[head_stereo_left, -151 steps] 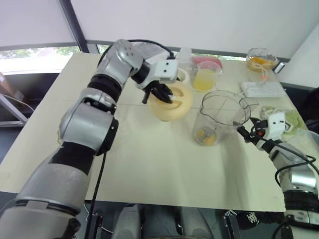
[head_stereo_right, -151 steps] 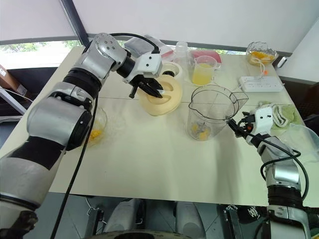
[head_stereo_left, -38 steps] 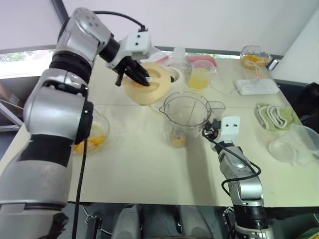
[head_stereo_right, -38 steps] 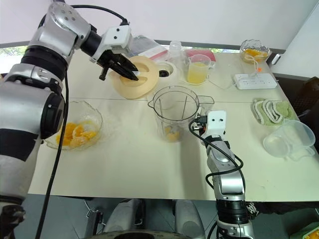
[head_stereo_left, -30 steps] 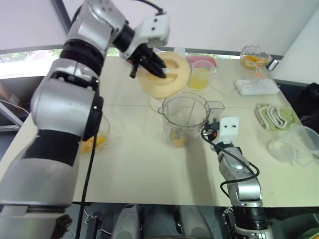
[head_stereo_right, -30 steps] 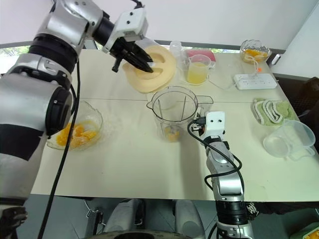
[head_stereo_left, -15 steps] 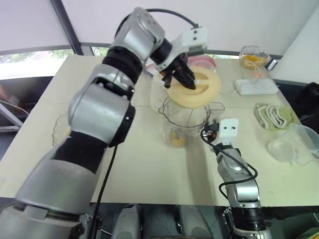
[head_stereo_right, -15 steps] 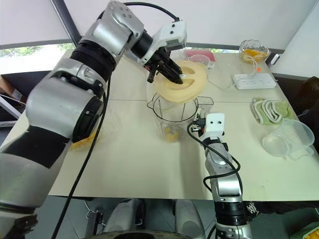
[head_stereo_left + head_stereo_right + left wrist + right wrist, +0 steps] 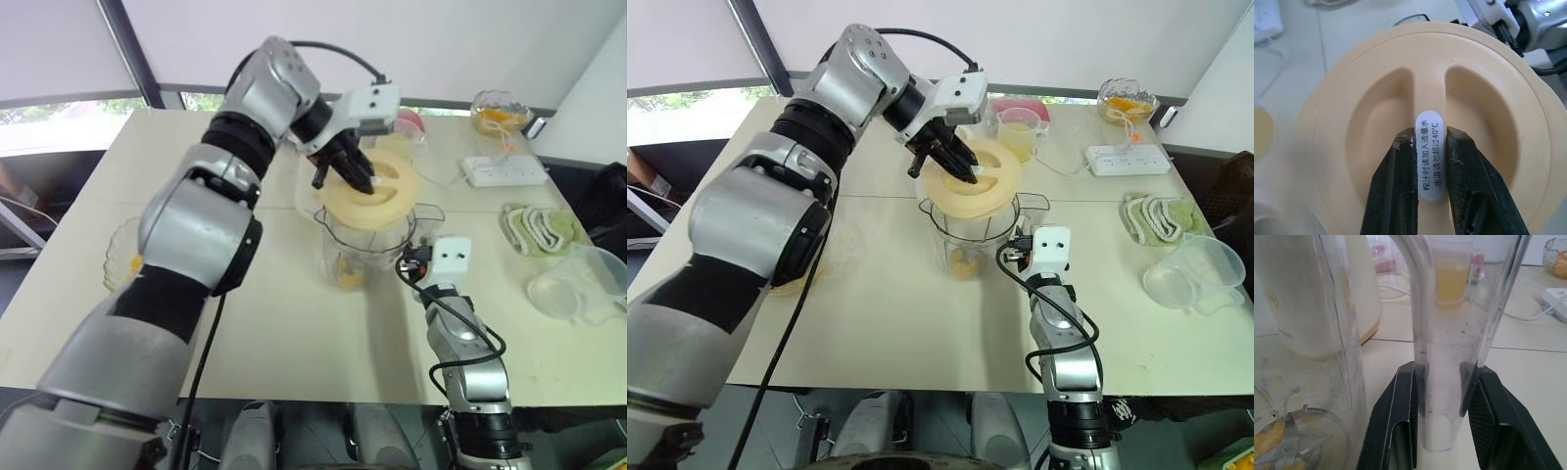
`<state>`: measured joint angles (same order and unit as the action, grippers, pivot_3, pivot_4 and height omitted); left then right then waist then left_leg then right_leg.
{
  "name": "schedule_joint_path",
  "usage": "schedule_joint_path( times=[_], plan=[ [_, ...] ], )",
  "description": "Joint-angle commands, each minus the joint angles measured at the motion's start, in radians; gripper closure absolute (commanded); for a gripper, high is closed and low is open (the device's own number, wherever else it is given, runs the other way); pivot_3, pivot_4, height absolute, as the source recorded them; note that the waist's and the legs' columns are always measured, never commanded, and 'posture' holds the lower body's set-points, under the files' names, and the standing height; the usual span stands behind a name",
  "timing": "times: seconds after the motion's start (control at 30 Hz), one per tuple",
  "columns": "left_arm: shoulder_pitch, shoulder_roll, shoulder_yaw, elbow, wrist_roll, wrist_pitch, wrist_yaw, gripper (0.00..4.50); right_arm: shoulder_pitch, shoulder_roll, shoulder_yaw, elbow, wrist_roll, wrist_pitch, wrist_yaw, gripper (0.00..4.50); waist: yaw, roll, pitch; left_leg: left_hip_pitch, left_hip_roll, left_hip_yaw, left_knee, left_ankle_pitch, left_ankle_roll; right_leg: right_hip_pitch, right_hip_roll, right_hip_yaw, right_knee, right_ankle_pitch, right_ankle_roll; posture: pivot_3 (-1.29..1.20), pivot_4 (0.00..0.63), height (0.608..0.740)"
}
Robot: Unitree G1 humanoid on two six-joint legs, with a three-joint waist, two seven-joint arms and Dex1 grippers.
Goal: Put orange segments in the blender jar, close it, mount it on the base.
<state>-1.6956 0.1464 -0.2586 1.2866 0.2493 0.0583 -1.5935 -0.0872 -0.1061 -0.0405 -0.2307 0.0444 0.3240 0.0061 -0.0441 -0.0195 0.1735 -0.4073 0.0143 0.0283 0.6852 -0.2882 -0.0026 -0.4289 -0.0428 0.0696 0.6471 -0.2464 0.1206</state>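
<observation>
- Two claws working: my left gripper is pinched on the central ridge of the cream lid. My right gripper is clamped on the jar handle, one finger each side.
- The blender jar stands near the middle of the table, with a few orange segments at its bottom around the blades.
- The lid is over the jar mouth and looks slightly tilted. I cannot tell if it meets the rim all round or is seated.
- Step in hand, my guess: closing the jar. Mounting on the base is not yet done.
- Risk: the lid goes down crooked, one edge catches the rim or spout, and it jams or rides up. Cause: the tilt, plus the rim being hidden under the lid.
- Risk: my left fingers slip off the ridge under a hard press or twist. Cause: the ridge is narrow, looks smooth, and has a sticker on it.
- Risk: an off-centre push tips or skids the jar. Cause: my right hold on the handle is the only brace, and the clear plastic could slide in the grip.
- Risk: a wide sweep of my left arm knocks the cup of juice standing behind the jar, spilling liquid near the power strip.
- Later risk: if the lid isn't locked, it could come off when the jar is lifted to the base.
</observation>
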Motion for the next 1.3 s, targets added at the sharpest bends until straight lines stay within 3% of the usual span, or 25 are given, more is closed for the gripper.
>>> schedule_joint_path(
  times=[0.03,0.7,1.03,1.3],
  plan=[
    [-0.019,-0.011,0.003,-0.039,-0.022,0.021,-0.02,4.27,0.014,-0.007,-0.005,0.002,-0.022,0.01,-0.009,3.67,0.0,0.0,0.0,0.0,0.0,0.0,0.0,0.0,0.0,0.0,0.0,0.0,0.0,0.0,0.0,0.0,0.15,0.74],
    [0.015,-0.032,-0.11,-0.08,-0.07,0.113,-0.021,4.27,0.027,-0.008,-0.006,-0.001,-0.024,0.008,-0.013,3.67,0.0,0.0,-0.001,0.001,0.0,0.0,0.0,0.0,0.0,0.001,0.0,0.0,0.0,0.0,0.0,0.0,0.15,0.74],
    [0.056,0.014,-0.215,-0.155,-0.118,0.091,-0.021,4.27,0.022,-0.014,-0.01,0.007,-0.023,0.003,-0.008,3.67,0.001,0.0,-0.001,0.001,0.0,0.0,0.0,0.0,0.0,0.001,0.0,0.0,0.0,0.0,0.0,0.0,0.15,0.74],
    [0.094,0.018,-0.203,-0.173,-0.068,0.024,-0.016,4.27,0.025,-0.015,-0.009,0.002,-0.022,0.006,-0.005,3.67,0.001,0.0,-0.001,0.001,0.0,0.0,0.0,0.0,0.0,0.001,0.0,0.0,-0.001,0.0,0.0,0.0,0.15,0.74]
  ],
)
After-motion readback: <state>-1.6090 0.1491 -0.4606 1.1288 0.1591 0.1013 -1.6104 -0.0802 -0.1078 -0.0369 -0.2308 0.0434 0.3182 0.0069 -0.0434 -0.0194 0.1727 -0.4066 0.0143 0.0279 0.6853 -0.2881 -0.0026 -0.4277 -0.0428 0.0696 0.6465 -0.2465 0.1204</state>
